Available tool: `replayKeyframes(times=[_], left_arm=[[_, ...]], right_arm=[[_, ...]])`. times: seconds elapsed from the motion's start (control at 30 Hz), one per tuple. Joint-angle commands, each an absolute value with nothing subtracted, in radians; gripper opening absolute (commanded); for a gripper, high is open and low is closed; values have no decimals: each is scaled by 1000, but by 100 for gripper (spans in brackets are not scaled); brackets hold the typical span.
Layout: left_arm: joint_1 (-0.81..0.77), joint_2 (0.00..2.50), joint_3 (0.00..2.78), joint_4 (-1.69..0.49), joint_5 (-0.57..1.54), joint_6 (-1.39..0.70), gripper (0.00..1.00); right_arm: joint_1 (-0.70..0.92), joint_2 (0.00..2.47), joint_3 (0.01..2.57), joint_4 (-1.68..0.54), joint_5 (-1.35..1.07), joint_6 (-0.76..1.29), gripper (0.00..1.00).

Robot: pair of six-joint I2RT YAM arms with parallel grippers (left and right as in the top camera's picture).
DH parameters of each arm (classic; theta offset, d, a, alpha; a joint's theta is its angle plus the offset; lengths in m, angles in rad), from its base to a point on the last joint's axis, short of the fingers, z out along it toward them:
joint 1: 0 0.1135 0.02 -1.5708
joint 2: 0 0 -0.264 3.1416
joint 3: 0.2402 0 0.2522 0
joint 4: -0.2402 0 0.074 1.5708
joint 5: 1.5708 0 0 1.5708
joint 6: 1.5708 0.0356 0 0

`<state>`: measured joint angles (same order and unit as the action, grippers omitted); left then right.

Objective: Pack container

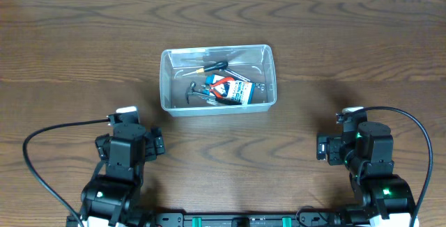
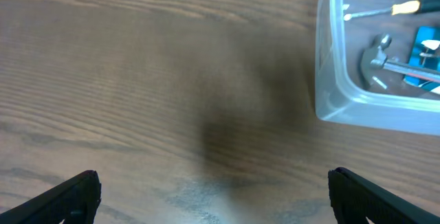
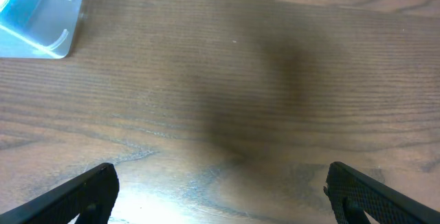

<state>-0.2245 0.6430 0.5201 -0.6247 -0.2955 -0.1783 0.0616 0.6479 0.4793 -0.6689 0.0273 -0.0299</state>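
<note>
The clear plastic container (image 1: 169,102) stands at the middle of the wooden table. Inside lie a black-handled screwdriver (image 1: 212,66), a small hammer (image 1: 197,95), red-handled pliers (image 1: 221,86) and a blue-and-white packet (image 1: 239,92). My left gripper (image 1: 132,115) is open and empty, raised at the front left, apart from the container. My right gripper (image 1: 348,115) is open and empty at the front right. The left wrist view shows the container's near corner (image 2: 330,104) with the hammer (image 2: 378,56) and the screwdriver (image 2: 385,9). The right wrist view shows a container corner (image 3: 58,45) at top left.
Bare wooden table surrounds the container on all sides. Black cables loop from both arms at the front left (image 1: 42,140) and front right (image 1: 418,126). A pale wall edge runs along the table's back.
</note>
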Motion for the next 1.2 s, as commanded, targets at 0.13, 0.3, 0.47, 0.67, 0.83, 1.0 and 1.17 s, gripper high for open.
replayKeyframes(times=[0.13,0.3,0.47,0.67,0.83,1.0,1.17], left_arm=[[-229,688,527,-627,-308,-165,98],[-229,704,527,-627,-308,-165,98],[-229,710,527,-627,-308,-165,98],[-229,711,527,-627,-308,-165,98],[-229,711,527,-627,-308,-165,98],[-229,711,527,-627,-308,-165,98],[-229,711,527,-627,-308,-165,98]], right_arm=[[69,649,483,-673,36,-23,99],[68,643,483,-677,36,-23,99],[69,607,483,-755,173,-24,99],[92,501,483,-866,176,-24,99],[110,367,482,-924,213,-25,99],[132,219,459,-794,156,-24,99],[138,130,309,-475,153,-23,99]])
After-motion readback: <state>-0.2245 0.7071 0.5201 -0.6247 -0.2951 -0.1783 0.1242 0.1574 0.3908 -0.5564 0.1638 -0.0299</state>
